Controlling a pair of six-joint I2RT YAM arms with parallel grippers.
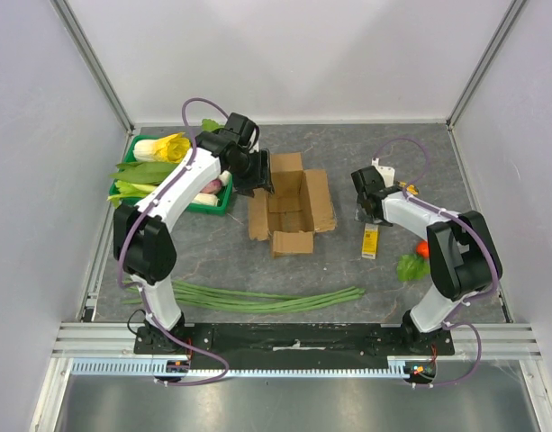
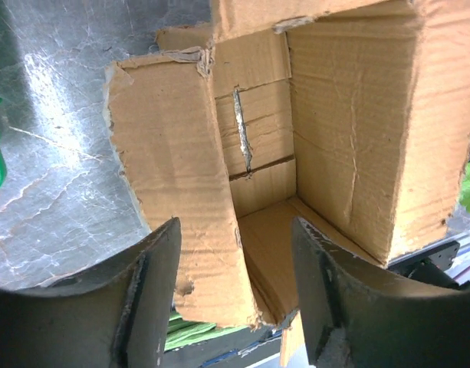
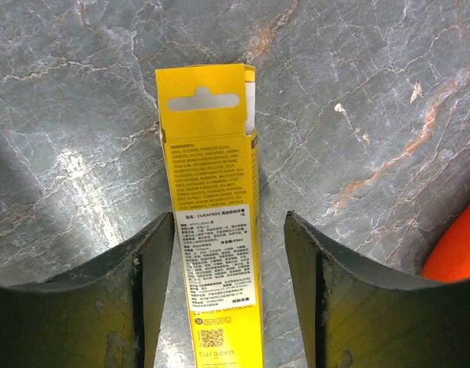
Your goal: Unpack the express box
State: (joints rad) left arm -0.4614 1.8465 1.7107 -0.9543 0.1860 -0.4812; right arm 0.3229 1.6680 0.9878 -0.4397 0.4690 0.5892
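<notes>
The left arm arches forward from its base, and the left gripper hangs over the left flap of the small brown corrugated cardboard box, jaws apart. The right arm folds in well right of that box, with the right gripper pointing down, jaws spread.

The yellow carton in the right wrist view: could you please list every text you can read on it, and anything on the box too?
"INGREDIENTS:" - upper part of the carton, heading the small print.
"CURAPROX" - first line of its white label.
"MADE IN SWITZERLAND" - just below that label.
"Curaden" - at the bottom, under a QR code.
The remaining fine print is too small to read.
The box shows no text.
</notes>
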